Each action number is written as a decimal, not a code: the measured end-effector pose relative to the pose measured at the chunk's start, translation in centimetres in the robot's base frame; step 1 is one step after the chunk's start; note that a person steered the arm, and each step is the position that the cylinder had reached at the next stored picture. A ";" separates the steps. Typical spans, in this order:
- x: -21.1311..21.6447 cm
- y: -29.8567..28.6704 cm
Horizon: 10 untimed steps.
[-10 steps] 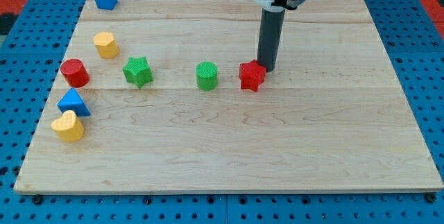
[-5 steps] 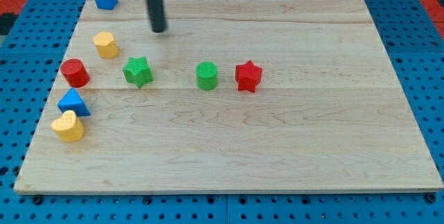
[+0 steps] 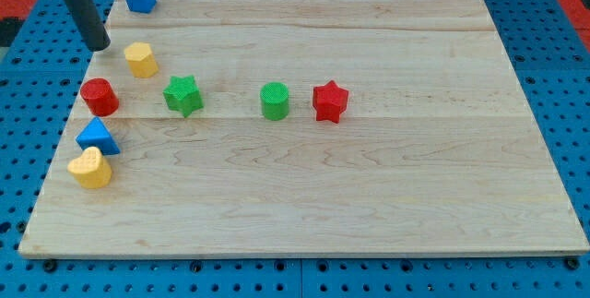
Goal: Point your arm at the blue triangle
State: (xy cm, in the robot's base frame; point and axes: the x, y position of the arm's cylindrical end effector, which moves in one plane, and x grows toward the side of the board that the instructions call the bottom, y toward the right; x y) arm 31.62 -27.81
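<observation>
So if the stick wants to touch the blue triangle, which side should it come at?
Probably from the view's top-left. My tip sits up there, near the board's left edge. The blue triangle has the red cylinder just above it and the yellow heart touching below, so its left face or right slope look freest.
</observation>
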 end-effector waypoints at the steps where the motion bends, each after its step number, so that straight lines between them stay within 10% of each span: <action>1: 0.1 -0.6; 10: 16.1 1.9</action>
